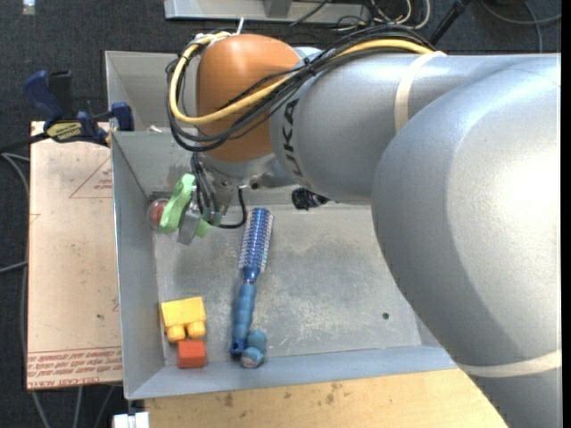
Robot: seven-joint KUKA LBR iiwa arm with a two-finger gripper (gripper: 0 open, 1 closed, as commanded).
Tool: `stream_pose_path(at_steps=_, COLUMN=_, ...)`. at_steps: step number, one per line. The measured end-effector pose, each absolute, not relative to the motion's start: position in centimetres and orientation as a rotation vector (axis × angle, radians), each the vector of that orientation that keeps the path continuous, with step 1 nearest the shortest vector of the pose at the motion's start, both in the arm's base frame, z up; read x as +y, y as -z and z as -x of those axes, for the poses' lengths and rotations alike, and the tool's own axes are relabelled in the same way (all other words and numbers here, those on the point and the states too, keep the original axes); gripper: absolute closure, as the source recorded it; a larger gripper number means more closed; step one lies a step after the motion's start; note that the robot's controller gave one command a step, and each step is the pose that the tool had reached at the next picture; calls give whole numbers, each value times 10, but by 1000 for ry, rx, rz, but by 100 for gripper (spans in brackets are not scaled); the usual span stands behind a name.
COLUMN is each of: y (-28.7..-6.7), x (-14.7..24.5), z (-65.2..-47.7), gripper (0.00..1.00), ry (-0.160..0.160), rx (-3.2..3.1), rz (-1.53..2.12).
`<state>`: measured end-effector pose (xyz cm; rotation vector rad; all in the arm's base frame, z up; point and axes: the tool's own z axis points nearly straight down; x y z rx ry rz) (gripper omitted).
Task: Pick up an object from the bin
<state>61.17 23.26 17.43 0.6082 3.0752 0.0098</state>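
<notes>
The grey arm is reaching into the bin, and its gripper is hanging low; I am not managing to tell if it is spread or pressed together. A blue hairbrush is lying just beside it toward the open floor, a yellow and orange block toy well apart toward the near wall, and a small red round thing is sitting right beside it, perhaps touching. I am judging this one the target, so closing squarely and lifting straight, clear of the wall, is mattering most.
</notes>
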Motion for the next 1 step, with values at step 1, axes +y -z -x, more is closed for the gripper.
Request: stream_pose_path(at_steps=1, y=-197, x=234, z=-612, gripper=100, ry=-6, rx=3079, rz=-605)
